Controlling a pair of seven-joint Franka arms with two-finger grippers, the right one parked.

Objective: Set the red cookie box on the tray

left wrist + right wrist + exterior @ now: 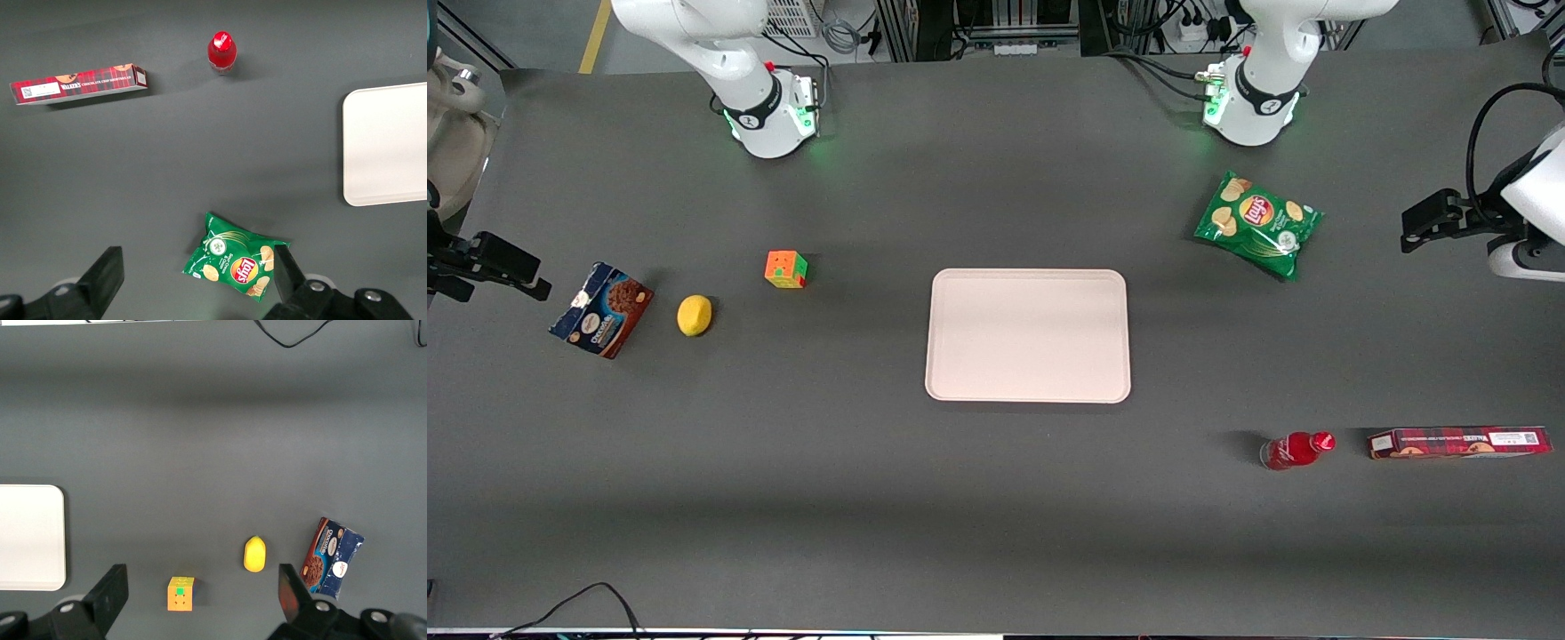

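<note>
The red cookie box (1458,442) lies flat on the dark table toward the working arm's end, beside a red bottle and nearer to the front camera than the tray. It also shows in the left wrist view (79,83), with its white label patch at one end. The pale pinkish-cream tray (1027,336) sits at the table's middle with nothing on it; part of it shows in the left wrist view (387,143). My left gripper (1427,220) hangs high above the table at the working arm's end, farther from the front camera than the box. Its fingers (107,275) stand wide open and hold nothing.
A red bottle (1296,450) lies between the cookie box and the tray. A green chips bag (1258,224) lies near the working arm's base, below my gripper (235,257). A colour cube (785,268), a lemon (695,315) and a blue-and-brown cookie box (601,308) lie toward the parked arm's end.
</note>
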